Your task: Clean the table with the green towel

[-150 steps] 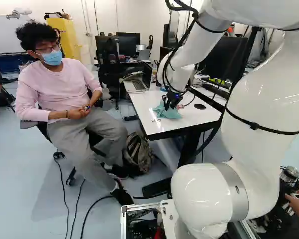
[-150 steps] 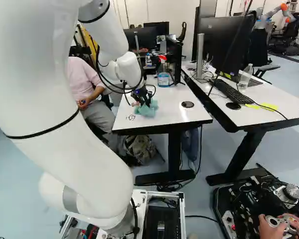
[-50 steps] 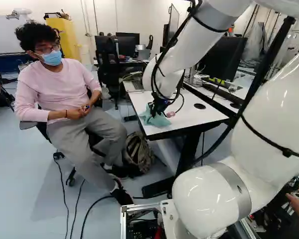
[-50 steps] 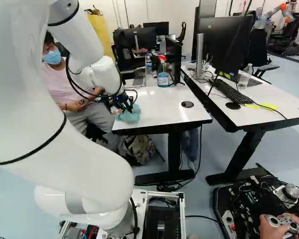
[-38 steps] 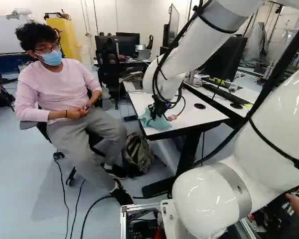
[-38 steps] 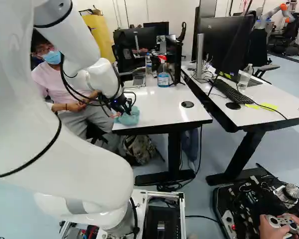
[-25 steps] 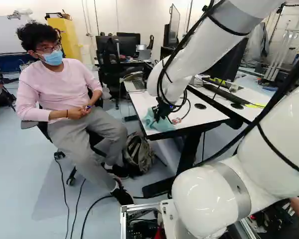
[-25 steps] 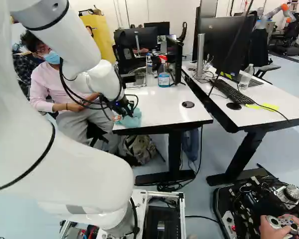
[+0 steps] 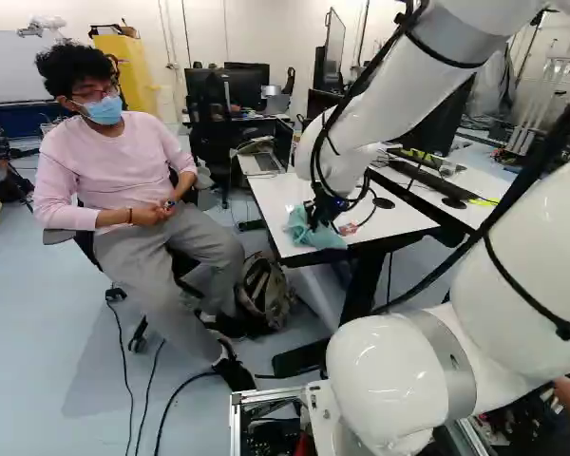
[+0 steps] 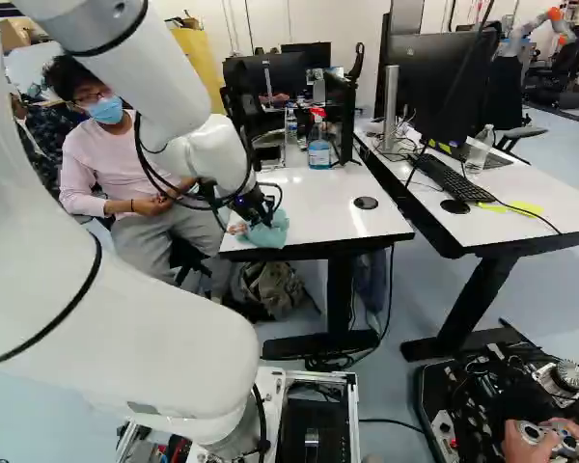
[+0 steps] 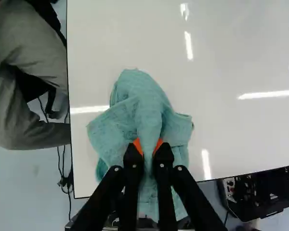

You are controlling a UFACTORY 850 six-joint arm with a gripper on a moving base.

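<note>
Wrist view — towel [image 11: 130, 108] crumpled near the table's [image 11: 221, 43] corner, a fold pinched between the gripper's [image 9: 314, 220] two fingers, orange pads [image 11: 138, 145] pressing from both sides.

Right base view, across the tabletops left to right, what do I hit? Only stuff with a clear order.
green towel (gripped in the pincer) → spray bottle with blue liquid → round black disc → mouse → yellow slips
</note>
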